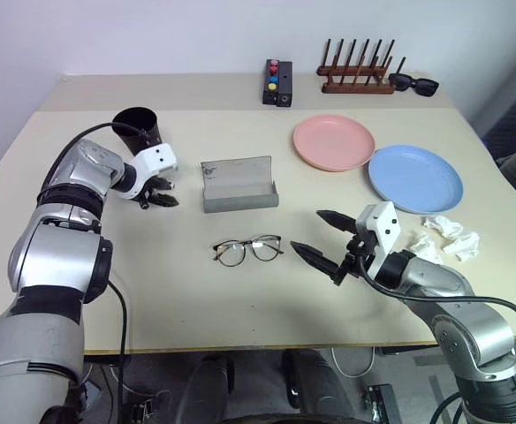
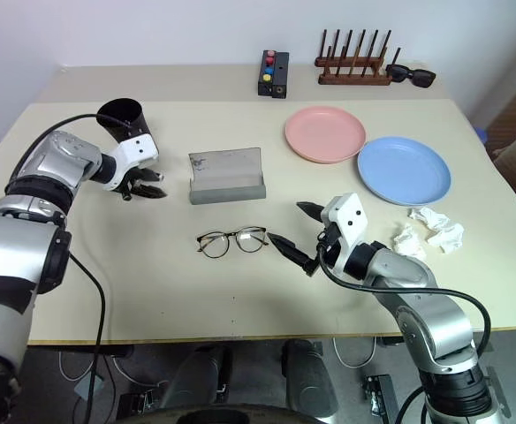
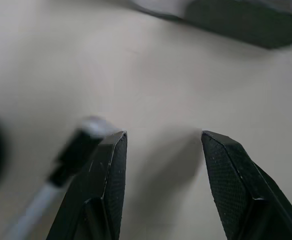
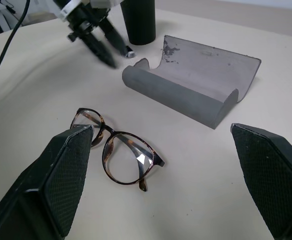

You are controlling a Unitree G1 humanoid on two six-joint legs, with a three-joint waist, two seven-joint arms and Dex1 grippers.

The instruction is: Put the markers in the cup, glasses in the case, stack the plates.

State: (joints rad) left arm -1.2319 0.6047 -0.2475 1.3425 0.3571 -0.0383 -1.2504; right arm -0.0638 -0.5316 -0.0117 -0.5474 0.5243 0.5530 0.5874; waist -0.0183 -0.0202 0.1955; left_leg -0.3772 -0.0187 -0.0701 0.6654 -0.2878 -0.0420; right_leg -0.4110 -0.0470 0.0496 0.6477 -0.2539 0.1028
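**A:** Where did the left claw (image 1: 156, 197) stand?

**B:** It pointed down at the worktop (image 1: 152, 291), just beside the black cup (image 1: 138, 126), between the cup and the grey case (image 1: 238, 185). Its fingers (image 3: 101, 185) were parted with bare worktop between them. A marker (image 3: 61, 170) with a white body and black cap lay against the outside of one finger; nothing was gripped.

**A:** And the right claw (image 1: 320, 237)?

**B:** It was fully released, fingers spread wide, hovering level above the worktop and pointing toward the glasses (image 1: 246, 249). It held nothing.

**A:** Where were the glasses?

**B:** They lay flat on the worktop, in front of the case and apart from it, arms folded in. The case sat open, its lid tilted back, with nothing visible inside.

**A:** The plates?

**B:** The pink plate (image 1: 333, 141) and the blue plate (image 1: 414, 177) lay side by side, edges nearly touching, unstacked. Crumpled white paper (image 1: 448, 237) lay near the blue one.

**A:** Anything at the far edge?

**B:** A wooden peg rack (image 1: 357, 69), black sunglasses (image 1: 413, 84) beside it, and a small black box with coloured buttons (image 1: 276, 82).
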